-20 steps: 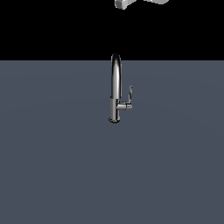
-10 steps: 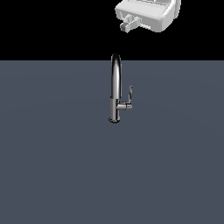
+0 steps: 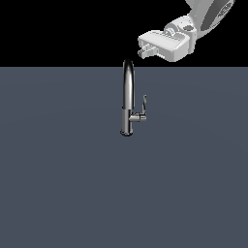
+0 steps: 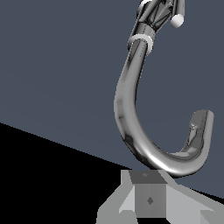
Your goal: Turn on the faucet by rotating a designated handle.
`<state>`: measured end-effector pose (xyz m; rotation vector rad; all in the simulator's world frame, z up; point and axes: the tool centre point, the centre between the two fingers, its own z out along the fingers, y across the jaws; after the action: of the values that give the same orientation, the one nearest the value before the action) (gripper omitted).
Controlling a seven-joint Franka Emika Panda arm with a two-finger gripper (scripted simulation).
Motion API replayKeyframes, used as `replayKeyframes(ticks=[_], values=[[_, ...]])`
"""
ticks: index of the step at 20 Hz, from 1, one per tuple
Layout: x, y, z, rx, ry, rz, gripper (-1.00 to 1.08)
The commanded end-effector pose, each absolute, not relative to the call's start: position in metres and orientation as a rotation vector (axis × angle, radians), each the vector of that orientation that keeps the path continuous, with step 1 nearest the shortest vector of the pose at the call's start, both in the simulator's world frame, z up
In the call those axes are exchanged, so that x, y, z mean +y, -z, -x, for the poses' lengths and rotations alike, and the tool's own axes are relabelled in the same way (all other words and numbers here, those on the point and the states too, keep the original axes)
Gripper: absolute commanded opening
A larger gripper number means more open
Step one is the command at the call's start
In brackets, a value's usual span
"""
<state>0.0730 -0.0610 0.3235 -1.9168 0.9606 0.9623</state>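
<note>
The chrome faucet (image 3: 127, 97) stands upright on the dark grey surface, with its arched spout at the top. Its handle (image 3: 144, 104) is a thin lever blade pointing up from a short stub on the exterior view's right of the lower body. My gripper (image 3: 144, 52) hangs above the spout's top, slightly toward the exterior view's right, and touches nothing. Its fingers look closed together and empty. In the wrist view the gripper (image 4: 148, 188) is at the bottom of the picture, and the faucet shows upside down, with its spout curving just above the gripper. The handle (image 4: 159, 13) shows at the top by the base.
The flat dark grey surface (image 3: 63, 184) stretches around the faucet. The white arm (image 3: 208, 19) enters from the upper part of the exterior view's right. Behind the surface's far edge is plain black.
The gripper has come down and toward the exterior view's right, and more of the arm now shows. The faucet and its handle have not moved.
</note>
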Motion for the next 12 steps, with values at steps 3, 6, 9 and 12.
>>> replayKeyframes(ticks=[3,6,9,12], values=[[-0.069,-0.293,-0.09,1.019,-1.024,1.772,-1.0],[-0.075,-0.27,-0.1,1.058,-1.063,1.669,-1.0],[-0.079,-0.247,-0.108,1.094,-1.099,1.568,-1.0],[-0.082,-0.224,-0.115,1.126,-1.131,1.472,-1.0]])
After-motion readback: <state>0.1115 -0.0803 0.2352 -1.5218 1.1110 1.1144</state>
